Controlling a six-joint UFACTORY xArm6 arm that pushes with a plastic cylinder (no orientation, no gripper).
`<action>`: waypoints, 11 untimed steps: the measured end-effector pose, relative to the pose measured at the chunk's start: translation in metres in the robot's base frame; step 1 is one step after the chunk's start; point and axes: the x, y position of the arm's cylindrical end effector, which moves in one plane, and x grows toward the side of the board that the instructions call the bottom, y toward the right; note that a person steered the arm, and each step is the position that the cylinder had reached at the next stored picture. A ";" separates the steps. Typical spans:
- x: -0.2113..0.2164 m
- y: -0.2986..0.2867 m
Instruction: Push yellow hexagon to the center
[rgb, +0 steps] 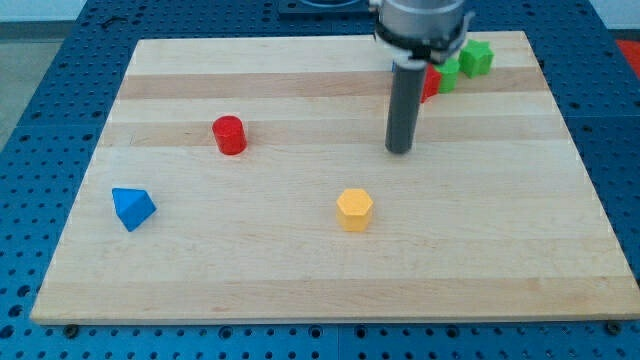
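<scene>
Yellow and squat, the small plastic hexagon block (354, 209) sits on the pale wooden surface (300, 280), a little below the board's middle and slightly toward the view's right. My tip (400, 150) rests well apart from it, up and to the view's right, touching nothing; there is no claw to open or close. The push looks barely begun, a short shove upward remaining. The hexagon has no clear long axis or heading.

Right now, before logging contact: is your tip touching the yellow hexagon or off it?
Off it. My tip rests on bare board toward the view's top right of the yellow hexagon, with wood showing between them.
</scene>
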 end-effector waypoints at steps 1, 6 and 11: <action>0.062 -0.028; 0.085 -0.146; -0.012 -0.105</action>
